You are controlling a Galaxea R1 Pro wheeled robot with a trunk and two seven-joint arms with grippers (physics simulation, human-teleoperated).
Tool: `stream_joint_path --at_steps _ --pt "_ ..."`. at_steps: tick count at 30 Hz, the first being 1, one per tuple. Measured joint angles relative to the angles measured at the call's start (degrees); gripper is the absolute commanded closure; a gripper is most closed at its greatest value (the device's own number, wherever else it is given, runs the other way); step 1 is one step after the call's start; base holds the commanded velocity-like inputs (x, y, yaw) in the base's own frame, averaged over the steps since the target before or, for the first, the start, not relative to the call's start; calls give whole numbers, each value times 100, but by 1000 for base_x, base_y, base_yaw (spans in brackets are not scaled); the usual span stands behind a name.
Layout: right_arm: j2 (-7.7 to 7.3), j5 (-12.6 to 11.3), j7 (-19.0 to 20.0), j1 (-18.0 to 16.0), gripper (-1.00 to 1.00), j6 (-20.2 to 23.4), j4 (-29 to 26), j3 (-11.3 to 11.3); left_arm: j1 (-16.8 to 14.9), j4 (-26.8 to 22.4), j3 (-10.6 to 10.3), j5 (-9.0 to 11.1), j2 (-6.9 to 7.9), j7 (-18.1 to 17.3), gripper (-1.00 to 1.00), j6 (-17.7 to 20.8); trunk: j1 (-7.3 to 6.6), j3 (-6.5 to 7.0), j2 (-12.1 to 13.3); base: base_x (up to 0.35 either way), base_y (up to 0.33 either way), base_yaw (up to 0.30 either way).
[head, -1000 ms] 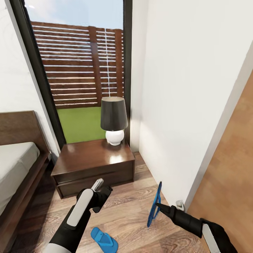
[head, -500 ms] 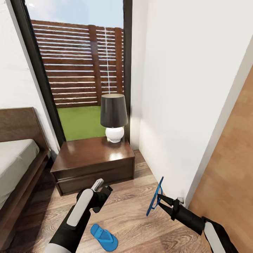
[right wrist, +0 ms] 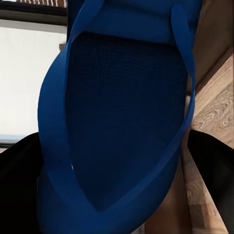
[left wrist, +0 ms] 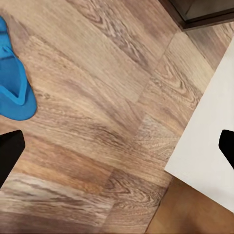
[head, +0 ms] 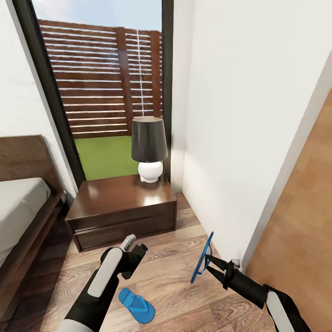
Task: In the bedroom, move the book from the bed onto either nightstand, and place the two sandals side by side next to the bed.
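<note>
No writing or brand mark can be read on anything here. The white wall (head: 249, 120) takes up most of the right side, smooth and plain, with a light wood panel (head: 304, 221) leaning across the far right corner. Left of it stands the tall dark-framed window (head: 106, 87), through which a slatted brown fence and a patch of green grass show. The floor (head: 170, 286) is brown wood plank with a strong grain. At the left edge lies the bed (head: 20, 207), with a pale grey mattress on a dark wooden frame and headboard. Between bed and wall sits the nightstand (head: 122, 210), a low dark brown cabinet with a glossy flat top, carrying a lamp (head: 149, 147) with a dark shade and a round white base at its back right corner.

The left gripper (head: 133, 251) hangs over the floor in front of the nightstand, its fingers spread wide with nothing between them. Just below it one blue sandal (head: 136, 305) lies flat on the planks, strap up. The right gripper (head: 213, 263) is closed on the held sandal (head: 202, 258), gripping it so that it stands on edge in the air, close to the wall. In the right wrist view its dimpled blue sole (right wrist: 122, 112) sits between the dark fingers.
</note>
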Motion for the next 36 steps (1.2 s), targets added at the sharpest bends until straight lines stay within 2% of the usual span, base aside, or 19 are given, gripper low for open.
stream_joint_path --at_steps 36 --pt "-15 1 0 0 100 0 25 -6 1 7 10 0 8 0 -100 -7 93 -798 -49 0 0 0"
